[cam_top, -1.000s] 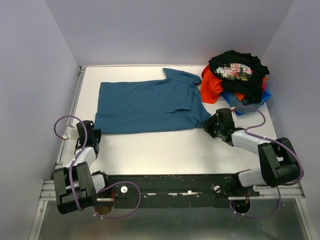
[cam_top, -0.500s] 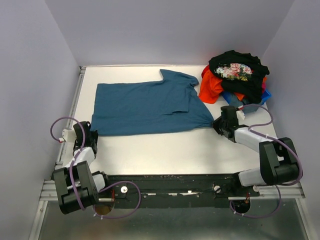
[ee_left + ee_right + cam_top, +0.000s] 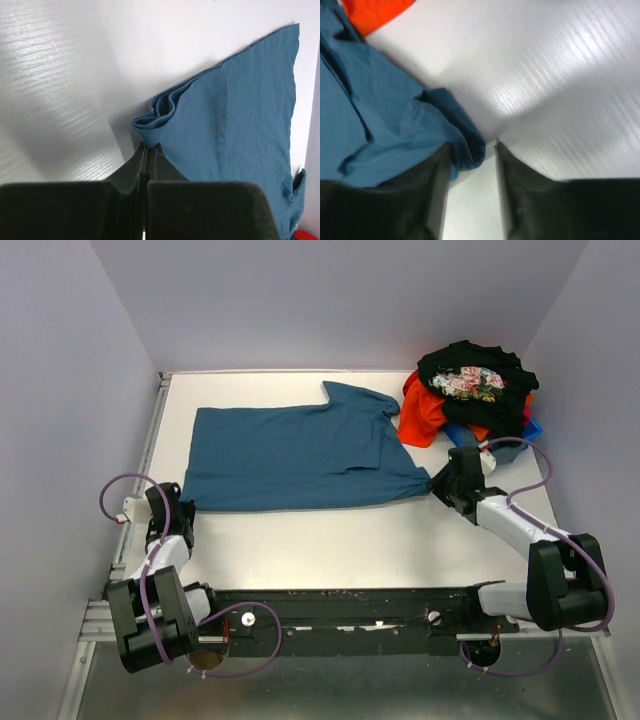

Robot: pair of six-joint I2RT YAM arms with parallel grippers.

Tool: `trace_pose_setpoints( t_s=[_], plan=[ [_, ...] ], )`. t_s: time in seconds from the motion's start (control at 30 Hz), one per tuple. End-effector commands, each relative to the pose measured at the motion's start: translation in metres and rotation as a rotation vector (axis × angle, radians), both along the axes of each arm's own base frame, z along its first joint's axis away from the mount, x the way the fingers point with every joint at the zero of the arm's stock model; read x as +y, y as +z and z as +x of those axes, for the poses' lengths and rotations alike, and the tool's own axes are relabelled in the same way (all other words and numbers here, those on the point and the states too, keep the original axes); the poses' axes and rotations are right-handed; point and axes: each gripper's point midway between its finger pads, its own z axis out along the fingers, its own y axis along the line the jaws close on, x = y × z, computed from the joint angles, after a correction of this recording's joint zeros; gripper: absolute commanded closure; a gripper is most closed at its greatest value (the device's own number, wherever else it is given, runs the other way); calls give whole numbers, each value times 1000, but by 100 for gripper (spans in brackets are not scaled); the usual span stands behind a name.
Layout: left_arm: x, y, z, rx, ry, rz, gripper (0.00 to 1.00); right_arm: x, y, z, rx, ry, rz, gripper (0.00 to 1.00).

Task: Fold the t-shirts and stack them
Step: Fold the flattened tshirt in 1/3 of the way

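The teal-blue t-shirt lies spread flat across the table, sleeves to the right. My left gripper is at its near left corner, shut on the hem. My right gripper is at the near right corner. Its jaws stand open with the bunched corner of the teal cloth lying between the fingers. At the back right is a pile of shirts. The black floral t-shirt is on top, the orange-red one and a bright blue plastic bin are under it.
The white table is walled at the left, back and right. The shirt pile sits close behind my right arm. The black rail with both arm bases runs along the near edge.
Both grippers moved apart, the left one leftwards and the right one rightwards and farther back, drawing the teal shirt's near edge straighter. The right jaws now stand open round the corner.
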Motion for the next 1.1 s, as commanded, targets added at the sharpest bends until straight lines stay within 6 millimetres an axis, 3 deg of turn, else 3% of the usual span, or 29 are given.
trace_pose_setpoints(
  t_s=[0.0,0.33,0.5,0.73,0.9,1.07],
  plan=[
    [11,9,2,-15,27,36,100,-19,0,-9,62,-27,-98,34],
    [6,6,1,-29,18,17,100,42,0,-22,1,161,178,35],
    [5,8,2,-43,16,11,100,52,1,-23,-7,165,204,35],
    [4,8,2,-46,17,5,100,77,3,-5,-37,155,340,41],
    [5,10,3,-50,20,11,100,74,-12,2,-16,80,334,43],
    [13,16,3,-48,46,30,100,43,-22,1,8,-11,183,44]
  ],
)
